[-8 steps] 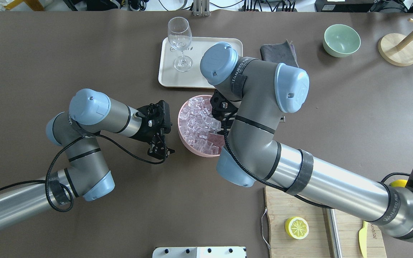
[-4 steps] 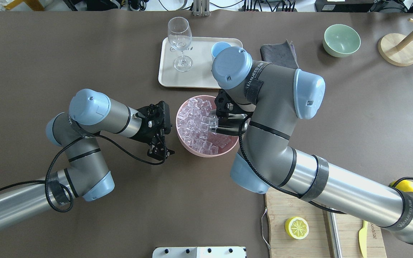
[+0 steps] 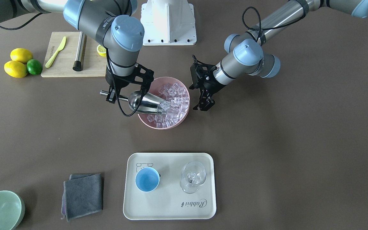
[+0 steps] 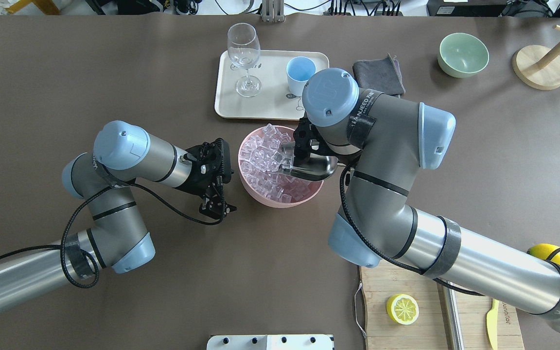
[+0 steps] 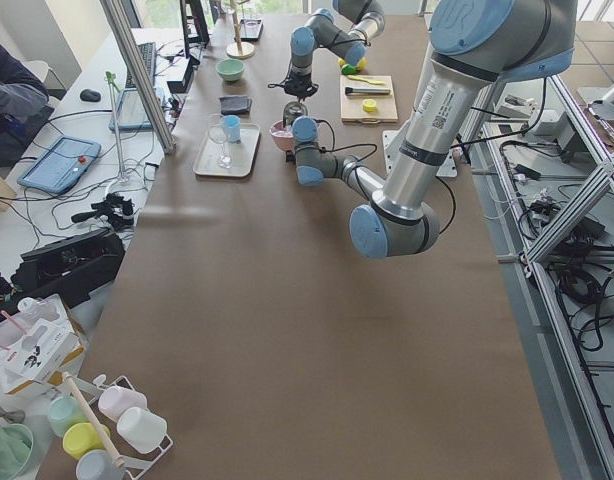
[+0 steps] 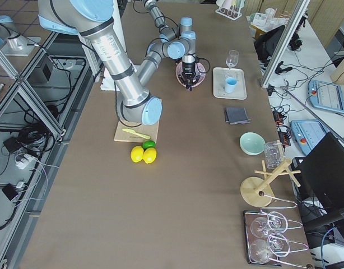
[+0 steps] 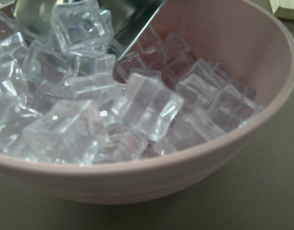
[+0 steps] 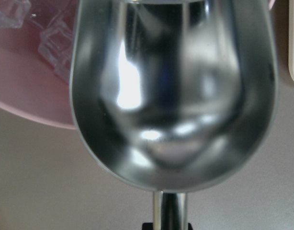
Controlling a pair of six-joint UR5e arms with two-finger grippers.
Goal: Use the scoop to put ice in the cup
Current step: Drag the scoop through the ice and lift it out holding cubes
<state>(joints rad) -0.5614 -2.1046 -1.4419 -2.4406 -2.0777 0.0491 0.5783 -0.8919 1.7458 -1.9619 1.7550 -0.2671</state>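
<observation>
— Scoop [image 3: 145, 103] handle pinched in our right pincer [image 3: 111, 95]; we have barely shifted it in the pink bowl [image 3: 158, 126].
— So ice [image 3: 172, 101] sits only at its lip; our cup [image 3: 147, 179] waits empty on the tray [image 3: 171, 207].

The left arm [image 4: 129, 155] and right arm [image 4: 387, 146] were built alike. Each had matte grey jointed housings closed by round pale-blue caps [image 4: 331, 97], and each cap had one small dark screw. The long sections were polished silver tubes [image 4: 494, 272], wrapped here and there with bands of black tape [image 4: 443, 248]. Thin black rings marked the seams. A black braided cable [image 4: 163, 204] ran loose along the outside of each arm. A black strap [image 4: 358, 121] with white lettering circled a grey housing. The left tool [image 4: 218, 210] and right tool [image 3: 115, 95] were black and open-framed, with bare linkages. The base [image 3: 168, 22] was white, with dark bolt holes.
</observation>
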